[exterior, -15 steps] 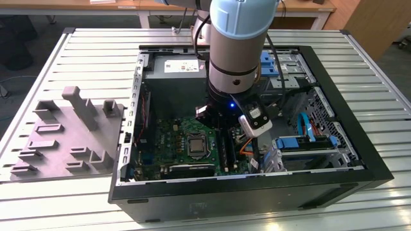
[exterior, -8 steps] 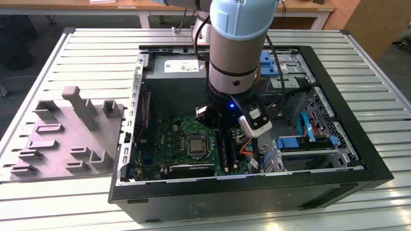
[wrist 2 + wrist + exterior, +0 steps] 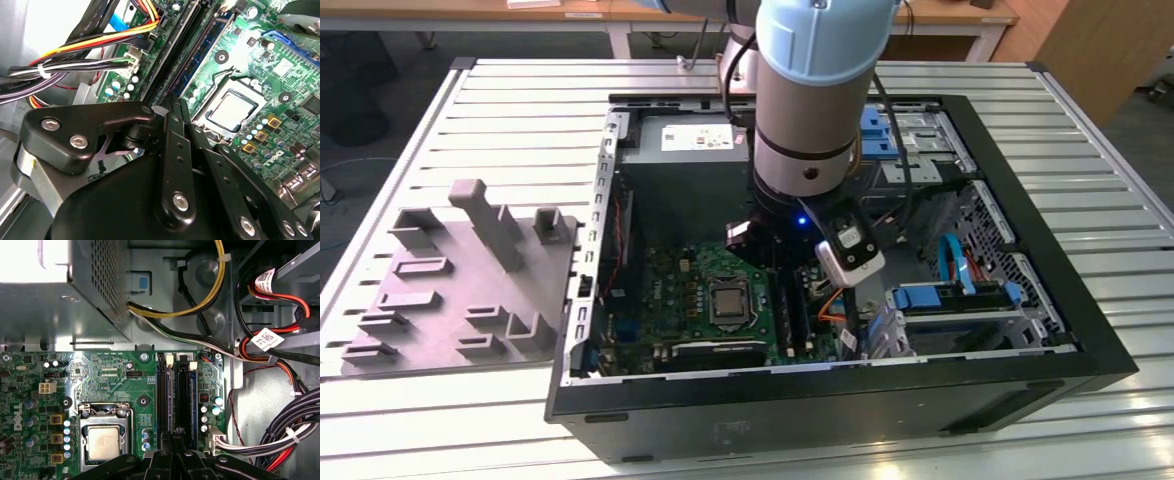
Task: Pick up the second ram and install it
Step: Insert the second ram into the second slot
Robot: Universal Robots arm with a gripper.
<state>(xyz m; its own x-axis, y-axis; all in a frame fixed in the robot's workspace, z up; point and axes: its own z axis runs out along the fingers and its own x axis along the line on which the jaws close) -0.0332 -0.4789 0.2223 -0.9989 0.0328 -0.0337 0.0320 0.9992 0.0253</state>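
A thin blue ram stick (image 3: 192, 390) (image 3: 207, 42) stands edge-up in one of the long black slots (image 3: 162, 390) on the green motherboard (image 3: 120, 380). Whether it is the second ram I cannot tell. My gripper (image 3: 175, 432) (image 3: 175, 102) hangs low over the slots, its black fingers pressed together with nothing visible between them. The tips sit near one end of the slot row, right beside the blue stick's line. In the exterior view the arm (image 3: 807, 110) reaches down into the open computer case (image 3: 841, 400), over the slots (image 3: 787, 310).
The processor socket (image 3: 102, 440) (image 3: 723, 300) lies beside the slots. Cable bundles (image 3: 280, 435) (image 3: 75, 60) crowd the slots' other side. A power supply box (image 3: 50, 290) and a drive cage (image 3: 961, 300) stand inside the case. A grey holder (image 3: 454, 280) lies on the table at the exterior view's left.
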